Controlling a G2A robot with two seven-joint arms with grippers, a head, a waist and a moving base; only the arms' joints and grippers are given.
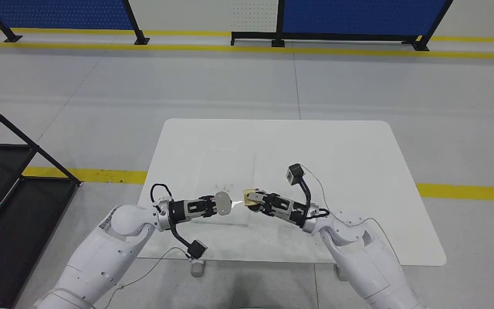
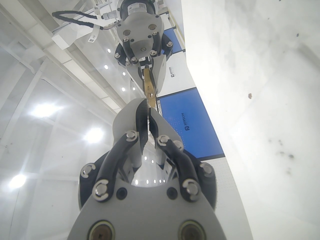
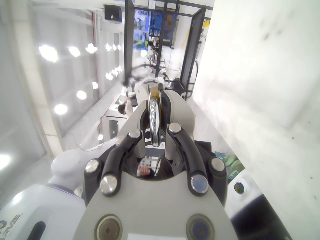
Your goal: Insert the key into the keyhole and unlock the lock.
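Two grippers, the left gripper (image 2: 147,106) and right gripper (image 3: 155,93); one key (image 2: 149,118) between the left jaws; one lock (image 3: 154,112) between the right jaws; one table (image 1: 347,154).

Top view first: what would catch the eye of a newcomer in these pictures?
First, the two claws meet tip to tip above the white table, near its front edge. The right claw grips a brass lock; the left claw is pinched shut on a thin piece, probably the key, right at the lock's end.

Grey floor (image 1: 93,85), yellow lines (image 1: 231,50), blue panels (image 1: 77,14) beyond a white table (image 1: 347,154).
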